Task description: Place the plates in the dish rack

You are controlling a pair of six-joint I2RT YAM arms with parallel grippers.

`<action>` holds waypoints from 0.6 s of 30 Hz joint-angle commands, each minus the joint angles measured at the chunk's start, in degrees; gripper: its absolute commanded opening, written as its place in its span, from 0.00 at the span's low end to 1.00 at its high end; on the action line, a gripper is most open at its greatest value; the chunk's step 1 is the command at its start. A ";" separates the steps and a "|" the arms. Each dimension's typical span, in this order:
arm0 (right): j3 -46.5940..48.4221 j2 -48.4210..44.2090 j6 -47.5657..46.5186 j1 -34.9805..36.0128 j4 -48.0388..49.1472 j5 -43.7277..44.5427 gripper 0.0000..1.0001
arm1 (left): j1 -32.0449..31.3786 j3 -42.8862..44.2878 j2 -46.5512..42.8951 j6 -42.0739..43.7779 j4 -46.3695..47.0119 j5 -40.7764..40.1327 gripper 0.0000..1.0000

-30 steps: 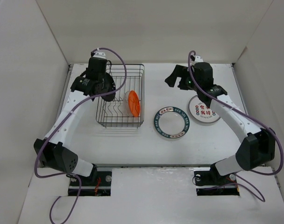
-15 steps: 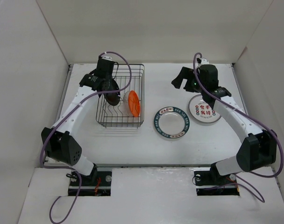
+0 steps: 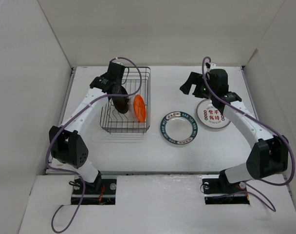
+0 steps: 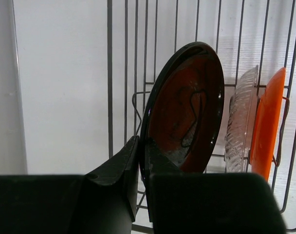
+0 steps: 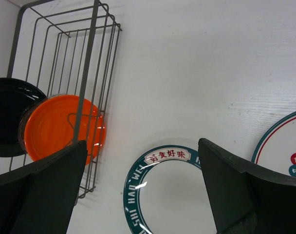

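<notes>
The dark wire dish rack (image 3: 124,130) stands at the back left. A small orange plate (image 3: 139,108) and a small clear plate (image 4: 240,117) stand upright in its right part. My left gripper (image 4: 142,161) is shut on the rim of the black plate (image 4: 187,107) and holds it upright inside the rack, just left of the clear plate. The black plate's lower edge is hidden. The teal lettered plate (image 3: 178,128) lies flat on the table. The grey-rimmed plate with red-green characters (image 3: 212,115) lies to its right. My right gripper (image 5: 142,146) is open above the teal plate's far rim.
White enclosure walls (image 3: 50,73) close in the table on the left, back and right. The rack's wires (image 5: 89,63) rise to the left of my right gripper. The purple cable (image 3: 133,73) of the left arm loops over the rack's back.
My left gripper has moved right and down over the rack, bringing the black plate beside the clear plate. My right gripper has shifted slightly right and stayed open.
</notes>
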 commanded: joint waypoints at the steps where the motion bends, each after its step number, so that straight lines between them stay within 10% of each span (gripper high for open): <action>1: 0.00 -1.29 -1.17 -0.39 2.63 -1.05 1.00 | -0.76 -0.60 -0.54 -0.57 0.77 -0.17 0.00; 10: 0.00 0.47 -2.23 -0.92 2.63 -1.58 1.00 | -1.90 -1.13 1.05 -0.57 0.77 -0.17 0.04; 18: 0.61 2.57 -6.69 -1.45 1.75 -3.86 1.00 | -2.43 -0.08 0.35 -0.04 0.77 1.68 0.64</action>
